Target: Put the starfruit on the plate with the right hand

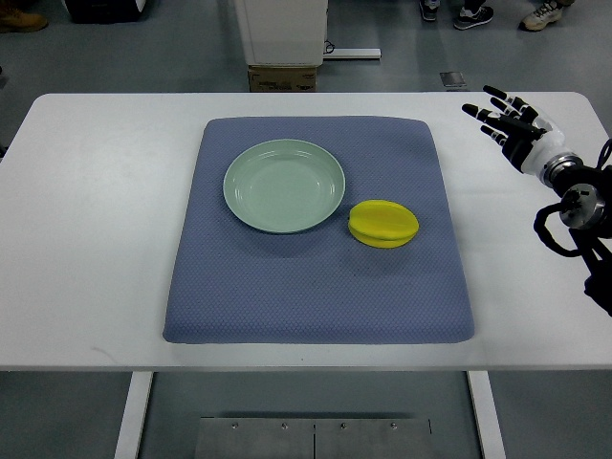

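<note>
A yellow starfruit (383, 224) lies on the blue mat (316, 287), just right of a pale green plate (284, 185). The plate holds nothing. My right hand (504, 120) hovers over the white table at the far right, well to the right of and beyond the starfruit, fingers spread and holding nothing. Its arm (579, 206) comes in from the right edge.
The mat lies on a white table (96, 239). Beyond the far edge stand a cardboard box (282, 76) and a white cabinet (282, 29). People's shoes (473, 13) show on the floor at the top right.
</note>
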Controlling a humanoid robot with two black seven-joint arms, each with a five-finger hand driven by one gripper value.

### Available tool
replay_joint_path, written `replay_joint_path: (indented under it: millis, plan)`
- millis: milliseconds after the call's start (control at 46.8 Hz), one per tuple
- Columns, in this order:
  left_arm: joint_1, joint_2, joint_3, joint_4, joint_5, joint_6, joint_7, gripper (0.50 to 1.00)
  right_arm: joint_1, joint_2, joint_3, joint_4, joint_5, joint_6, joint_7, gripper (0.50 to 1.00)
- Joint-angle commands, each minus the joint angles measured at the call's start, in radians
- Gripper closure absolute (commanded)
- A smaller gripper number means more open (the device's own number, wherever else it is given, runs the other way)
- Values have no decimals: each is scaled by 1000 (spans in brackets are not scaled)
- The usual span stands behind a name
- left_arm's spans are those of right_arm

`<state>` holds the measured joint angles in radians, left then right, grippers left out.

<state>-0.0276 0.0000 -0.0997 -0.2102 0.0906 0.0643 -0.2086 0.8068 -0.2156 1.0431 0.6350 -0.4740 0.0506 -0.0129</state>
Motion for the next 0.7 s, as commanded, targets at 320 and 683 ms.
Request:
replay_joint_path:
  millis: [320,683]
  plan:
    - [0,0,0,0,0,0,0,500,25,-1,2,2,6,2,11,500]
    - [0,0,0,0,0,0,0,500,25,-4,-3,14,5,60,10,500]
